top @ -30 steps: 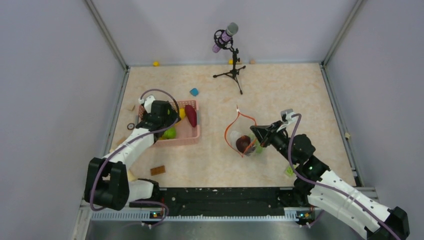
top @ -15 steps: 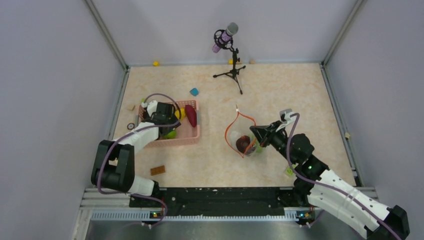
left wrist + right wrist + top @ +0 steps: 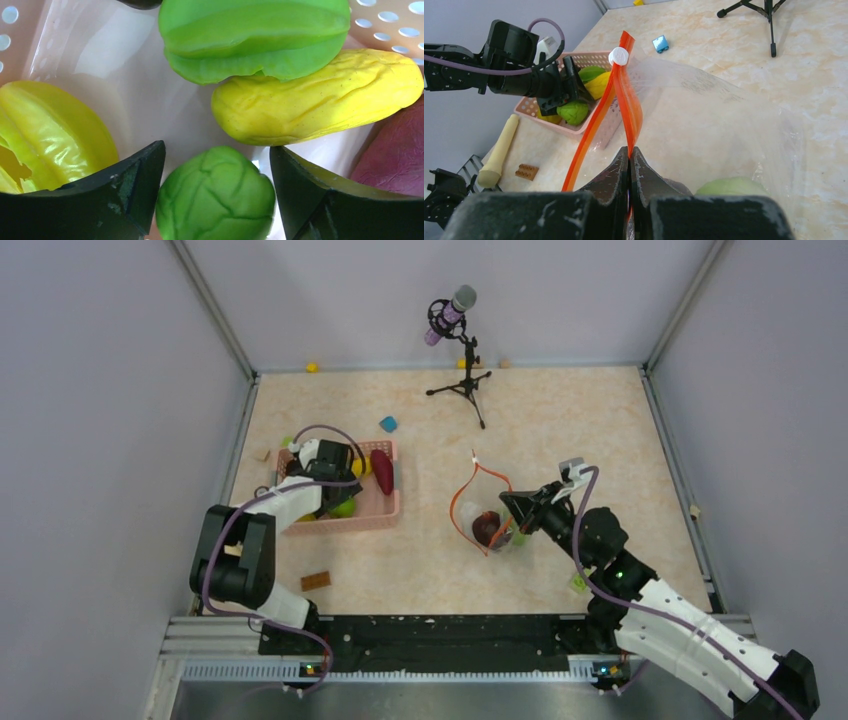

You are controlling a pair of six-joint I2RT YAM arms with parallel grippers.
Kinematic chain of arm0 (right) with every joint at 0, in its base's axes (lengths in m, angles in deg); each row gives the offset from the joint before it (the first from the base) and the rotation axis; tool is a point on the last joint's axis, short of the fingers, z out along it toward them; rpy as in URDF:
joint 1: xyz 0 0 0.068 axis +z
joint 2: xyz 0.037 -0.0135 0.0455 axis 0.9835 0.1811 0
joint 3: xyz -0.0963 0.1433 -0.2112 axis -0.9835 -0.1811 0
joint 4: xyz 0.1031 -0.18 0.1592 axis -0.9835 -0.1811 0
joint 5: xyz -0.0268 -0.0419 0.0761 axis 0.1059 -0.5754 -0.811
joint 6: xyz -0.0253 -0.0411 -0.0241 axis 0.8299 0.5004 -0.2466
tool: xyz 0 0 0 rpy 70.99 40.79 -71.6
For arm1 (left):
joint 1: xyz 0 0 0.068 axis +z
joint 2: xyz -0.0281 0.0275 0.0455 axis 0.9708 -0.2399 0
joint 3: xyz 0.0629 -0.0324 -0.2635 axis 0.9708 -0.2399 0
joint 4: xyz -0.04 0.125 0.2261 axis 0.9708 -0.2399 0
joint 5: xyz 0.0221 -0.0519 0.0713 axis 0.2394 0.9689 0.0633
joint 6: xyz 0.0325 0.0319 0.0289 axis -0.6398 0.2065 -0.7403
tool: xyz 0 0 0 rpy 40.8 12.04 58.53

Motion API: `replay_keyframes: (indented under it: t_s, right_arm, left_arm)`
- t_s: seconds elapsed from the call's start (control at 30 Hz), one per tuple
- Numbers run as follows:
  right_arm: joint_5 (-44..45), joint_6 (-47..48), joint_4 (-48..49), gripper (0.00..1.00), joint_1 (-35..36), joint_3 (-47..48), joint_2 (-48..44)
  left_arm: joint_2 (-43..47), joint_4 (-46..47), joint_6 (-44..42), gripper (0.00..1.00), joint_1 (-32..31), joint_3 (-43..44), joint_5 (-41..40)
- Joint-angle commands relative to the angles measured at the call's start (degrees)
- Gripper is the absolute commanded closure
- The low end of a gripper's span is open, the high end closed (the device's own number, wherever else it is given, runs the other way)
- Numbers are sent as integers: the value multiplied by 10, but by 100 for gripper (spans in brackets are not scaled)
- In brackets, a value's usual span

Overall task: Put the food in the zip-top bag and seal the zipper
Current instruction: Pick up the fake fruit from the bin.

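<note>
Reaching down into the pink basket [image 3: 392, 512] with the left gripper [image 3: 216, 159], spread wide and set astride the round green piece [image 3: 215, 200], centred low in the gap between the two fingers [image 3: 125, 195]. Reads as released, not yet pinching; cannot tell from the wrist view about contact with the piece's sides. Just past the fingertips, meets the yellow banana-like piece [image 3: 320, 100], laid with its long axis crosswise to the reach, and beyond that the bright green ridged piece [image 3: 255, 35]. Off the outer face of one finger, shows the maroon piece [image 3: 395, 150]; off the outer face of the other, a yellow ridged piece [image 3: 50, 135].

Over at the zip-top bag [image 3: 724, 115], clenches the right gripper [image 3: 630, 162] on the zipper [image 3: 626, 95], pinching the orange-red strip flat between shut fingers and holding that lip raised, with the mouth hanging open below. Up the strip from the pinch, carries the white slider [image 3: 619, 56] at the far end. Down beside the pinch, inside the clear plastic, holds a light green piece [image 3: 729, 187] and a dark brown round piece [image 3: 487, 528], already bagged.

Looks like the pick of the next food. Turns on one relation: a round piece, with no long axis to line up on, already centred between the open jaws, so needing only a straight squeeze and a lift. Falls to the left arm, right at the basket, with the right one busy on the strip. Leaves the bag's mouth well apart from these jaws, off to the robot's right, so calling for a carry over the basket rim toward the raised strip.
</note>
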State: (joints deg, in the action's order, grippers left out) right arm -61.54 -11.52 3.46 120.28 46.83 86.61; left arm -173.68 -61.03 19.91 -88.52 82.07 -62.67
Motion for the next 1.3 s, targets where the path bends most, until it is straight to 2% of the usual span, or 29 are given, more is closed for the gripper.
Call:
replay_keyframes:
  t_s: [0.0, 0.57, 0.7, 0.87, 1.0, 1.27]
  right_arm:
    - [8, 9, 25, 100, 0, 3, 2]
    - [8, 10, 23, 100, 0, 5, 2]
    - [9, 9, 23, 100, 0, 4, 2]
    - [10, 9, 23, 100, 0, 4, 2]
    - [9, 8, 23, 100, 0, 4, 1]
    - [9, 8, 24, 100, 0, 3, -5]
  left_arm:
    - [-5, -11, -1, 23, 3, 16, 13]
    - [9, -35, -11, 70, 3, 33, 52]
    - [49, -33, -10, 71, 3, 33, 61]
    - [118, -31, -10, 79, 2, 29, 72]
    - [181, -27, -14, 79, 1, 18, 86]
    - [279, 28, -55, 79, -16, -6, 224]
